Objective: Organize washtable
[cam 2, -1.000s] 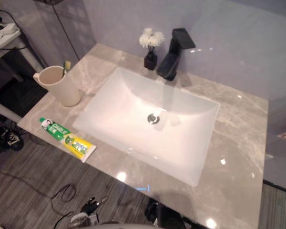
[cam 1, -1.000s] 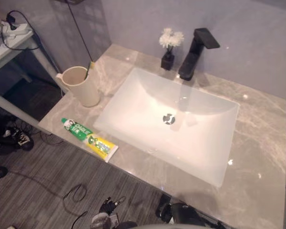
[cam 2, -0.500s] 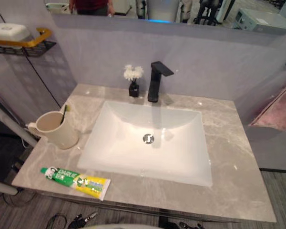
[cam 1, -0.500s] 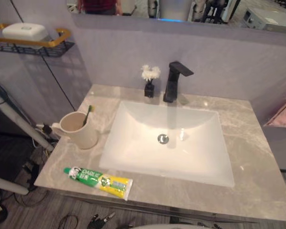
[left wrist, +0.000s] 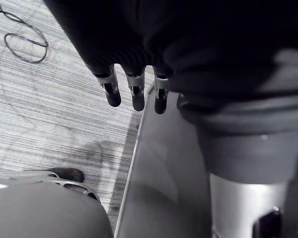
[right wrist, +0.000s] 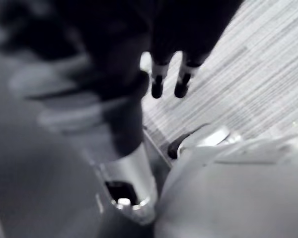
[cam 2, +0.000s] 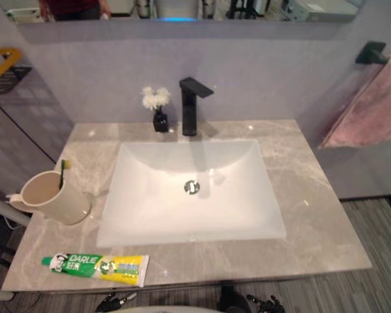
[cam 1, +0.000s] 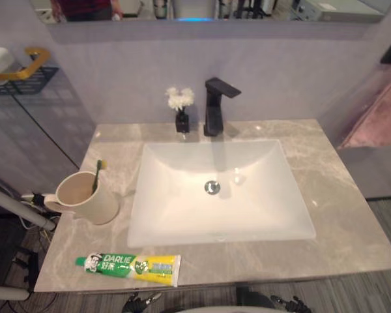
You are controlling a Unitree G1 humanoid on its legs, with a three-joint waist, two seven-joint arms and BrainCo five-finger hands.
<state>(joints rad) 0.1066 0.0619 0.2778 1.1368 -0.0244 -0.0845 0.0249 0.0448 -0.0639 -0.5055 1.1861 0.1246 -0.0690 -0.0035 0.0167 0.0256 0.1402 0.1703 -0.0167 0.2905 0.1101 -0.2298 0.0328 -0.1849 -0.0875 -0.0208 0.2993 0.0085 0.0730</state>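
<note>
On the grey marble desk (cam 1: 339, 215), front left edge: green-and-yellow toothpaste tube (cam 1: 130, 266) lying flat | beige handled cup (cam 1: 85, 199) left of white rectangular basin (cam 1: 182, 195), green toothbrush (cam 1: 98, 175) inside | left hand (left wrist: 134, 94): over striped grey floor (left wrist: 49, 124), fingers straight, empty | right hand (right wrist: 181, 82): likewise.

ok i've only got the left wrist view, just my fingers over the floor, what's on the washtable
observer: a toothpaste tube lies flat at the counter's front left edge, apart from the sink.
operator: anything else on that side
observer: a cup stands upright left of the sink, a toothbrush in it.
operator: and my other arm, holding anything
observer: no, the right hand hangs over the floor, fingers straight, empty.
</note>
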